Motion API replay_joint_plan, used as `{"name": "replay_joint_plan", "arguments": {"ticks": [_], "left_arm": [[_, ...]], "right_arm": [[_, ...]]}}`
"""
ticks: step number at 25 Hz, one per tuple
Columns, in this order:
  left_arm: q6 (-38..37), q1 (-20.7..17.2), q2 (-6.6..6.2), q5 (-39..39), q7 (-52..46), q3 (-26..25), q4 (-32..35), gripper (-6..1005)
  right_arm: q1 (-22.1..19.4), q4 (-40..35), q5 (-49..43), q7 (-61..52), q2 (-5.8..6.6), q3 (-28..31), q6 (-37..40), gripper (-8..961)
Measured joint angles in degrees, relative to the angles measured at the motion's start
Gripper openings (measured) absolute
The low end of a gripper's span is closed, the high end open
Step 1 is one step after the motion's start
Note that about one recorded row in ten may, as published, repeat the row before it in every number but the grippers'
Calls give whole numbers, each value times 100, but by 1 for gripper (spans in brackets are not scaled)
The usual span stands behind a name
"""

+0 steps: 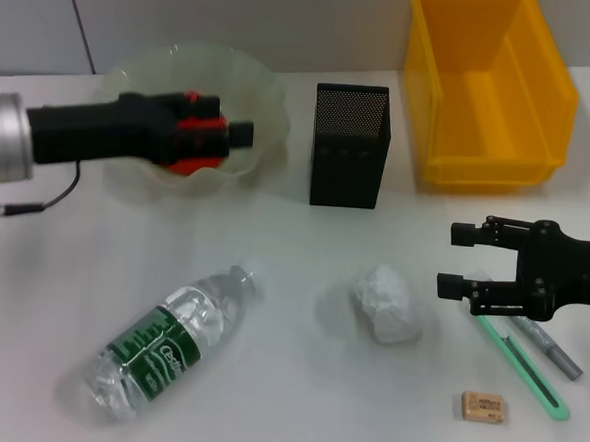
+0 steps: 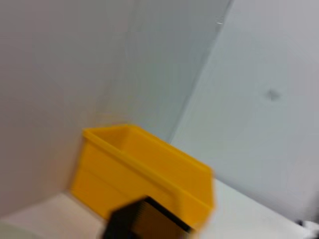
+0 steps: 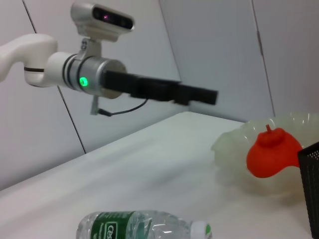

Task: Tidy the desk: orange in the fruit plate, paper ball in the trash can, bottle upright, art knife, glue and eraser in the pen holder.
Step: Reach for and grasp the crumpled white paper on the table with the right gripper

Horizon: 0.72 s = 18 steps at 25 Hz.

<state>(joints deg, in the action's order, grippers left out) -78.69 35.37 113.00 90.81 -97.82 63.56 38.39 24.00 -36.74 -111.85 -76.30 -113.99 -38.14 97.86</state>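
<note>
The orange (image 3: 271,152) lay in the fruit plate (image 1: 268,94); the left pincer (image 1: 242,132) hovered above, empty, grip state undeterminable. The right pincer (image 1: 458,259) stood open near the paper ball (image 1: 385,305), presumably next.

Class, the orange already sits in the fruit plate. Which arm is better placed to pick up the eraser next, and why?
The right. Its claw hovers open at the desk's right side, close to the eraser. The left claw is far off, above the fruit plate.
</note>
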Motion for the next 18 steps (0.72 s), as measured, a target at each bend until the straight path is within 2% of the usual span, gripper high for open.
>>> {"name": "replay_joint_plan", "arguments": {"ticks": [2, 4, 6, 11, 12, 18], "left_arm": [[0, 0, 0, 0, 0, 0, 0, 766], [-529, -100, -26, 105, 23, -67, 33, 772], [-731, -140, -31, 151, 112, -29, 34, 780], [-975, -190, -4, 410, 314, 7, 34, 800], [-1108, -201, 63, 619, 479, 28, 35, 804], [-1170, -250, 268, 1061, 1095, 41, 11, 804]], "right_arm": [[3, -6, 3, -5, 0, 0, 7, 743], [11, -9, 5, -7, 4, 0, 10, 742], [31, -9, 5, -9, 11, 0, 12, 741], [97, -10, -18, -111, 59, -16, 15, 737], [99, -10, -21, -124, 63, -22, 17, 736], [105, -9, -32, -164, 75, -42, 25, 732]]}}
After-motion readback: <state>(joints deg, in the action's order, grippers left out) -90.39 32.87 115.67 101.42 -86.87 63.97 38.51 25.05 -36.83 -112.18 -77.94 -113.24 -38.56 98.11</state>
